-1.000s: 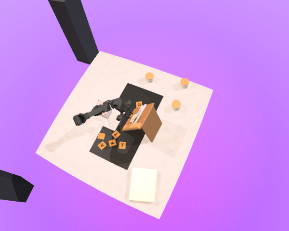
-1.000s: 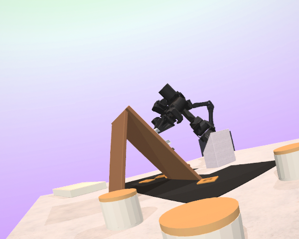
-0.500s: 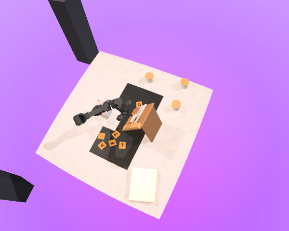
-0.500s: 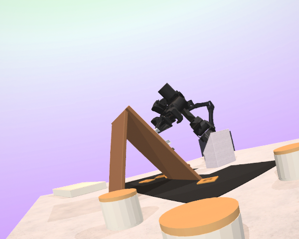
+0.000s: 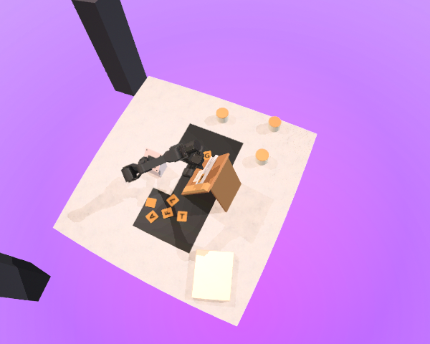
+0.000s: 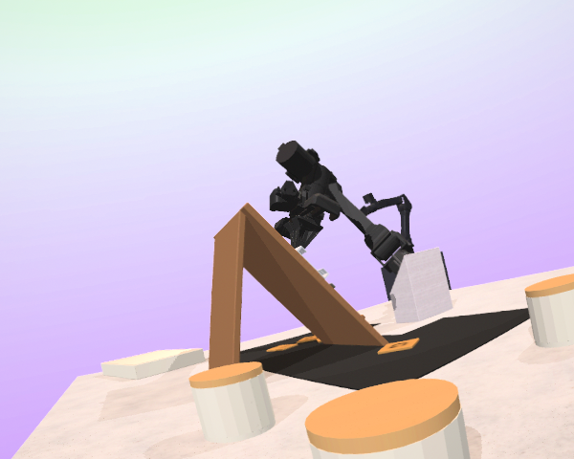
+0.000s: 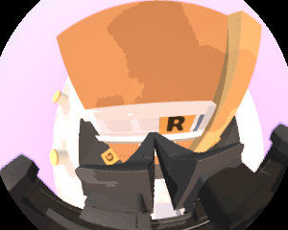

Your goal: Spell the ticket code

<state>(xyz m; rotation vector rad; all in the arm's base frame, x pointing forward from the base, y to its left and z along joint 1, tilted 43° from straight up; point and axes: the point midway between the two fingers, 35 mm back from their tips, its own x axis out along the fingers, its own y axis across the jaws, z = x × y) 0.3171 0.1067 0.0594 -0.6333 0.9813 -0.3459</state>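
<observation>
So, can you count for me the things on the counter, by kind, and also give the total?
Orange letter tiles: 7 (5 on the mat, G beside the board, R in the rail)
Orange-capped cylinders: 3
Wooden board: 1
Cream slab: 1
Total: 12

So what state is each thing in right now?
gripper: shut, holding nothing, above the board.
R tile: seated in the rail.
letter rail: otherwise unfilled.
G tile: flat on the dark mat, beside the board.
Five tiles: loose on the mat.
board: propped, leaning.
Three jars: upright, lidded.
</observation>
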